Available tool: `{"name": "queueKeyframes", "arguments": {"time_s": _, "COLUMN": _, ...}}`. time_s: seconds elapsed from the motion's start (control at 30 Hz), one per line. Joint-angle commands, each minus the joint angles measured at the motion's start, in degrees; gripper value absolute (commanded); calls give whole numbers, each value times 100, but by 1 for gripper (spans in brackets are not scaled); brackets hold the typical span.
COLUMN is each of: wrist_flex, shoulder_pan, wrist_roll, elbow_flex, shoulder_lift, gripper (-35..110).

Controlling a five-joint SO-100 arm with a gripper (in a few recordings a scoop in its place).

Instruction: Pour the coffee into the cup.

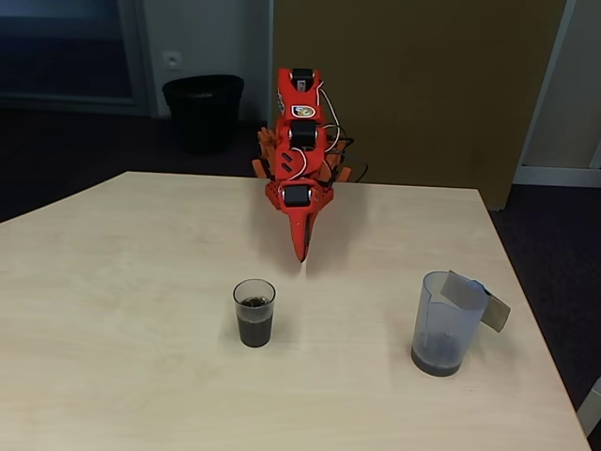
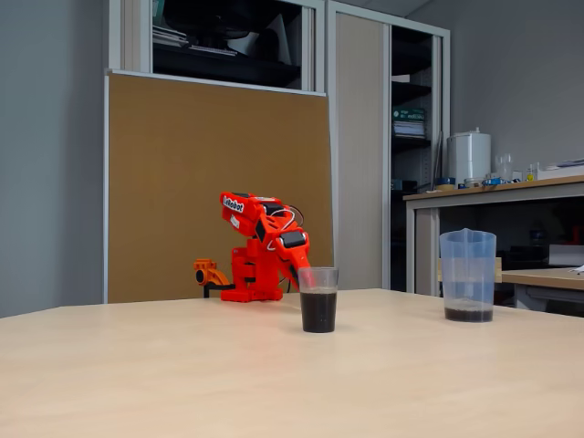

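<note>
Both fixed views show the small clear plastic cup (image 1: pixel 254 313) (image 2: pixel 318 299) about half full of dark brown coffee (image 1: pixel 254 327) (image 2: pixel 318 311), upright on the pale wooden table (image 1: pixel 141 282) (image 2: pixel 182 374). The red arm's gripper (image 1: pixel 301 252) looks pinched together, holding nothing, tip down just behind the cup, while the taller bluish translucent jug (image 1: pixel 443 324) (image 2: pixel 467 275) sits well apart.

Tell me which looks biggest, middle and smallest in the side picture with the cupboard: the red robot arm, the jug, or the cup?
1. The red robot arm looks biggest, though it stands farther back.
2. The bluish jug is next.
3. The cup with the coffee looks smallest.
</note>
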Motion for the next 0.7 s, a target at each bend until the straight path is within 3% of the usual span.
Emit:
{"name": "queueKeyframes", "arguments": {"time_s": 0.0, "wrist_flex": 694, "shoulder_pan": 62, "wrist_roll": -132, "elbow_flex": 44, "shoulder_lift": 431, "gripper": 0}}
{"name": "queueKeyframes", "arguments": {"time_s": 0.47, "wrist_flex": 3182, "shoulder_pan": 229, "wrist_roll": -246, "elbow_flex": 44, "shoulder_lift": 2109, "gripper": 0}}
{"name": "queueKeyframes", "arguments": {"time_s": 0.67, "wrist_flex": 3234, "shoulder_pan": 308, "wrist_roll": -281, "elbow_flex": 44, "shoulder_lift": 2206, "gripper": 0}}
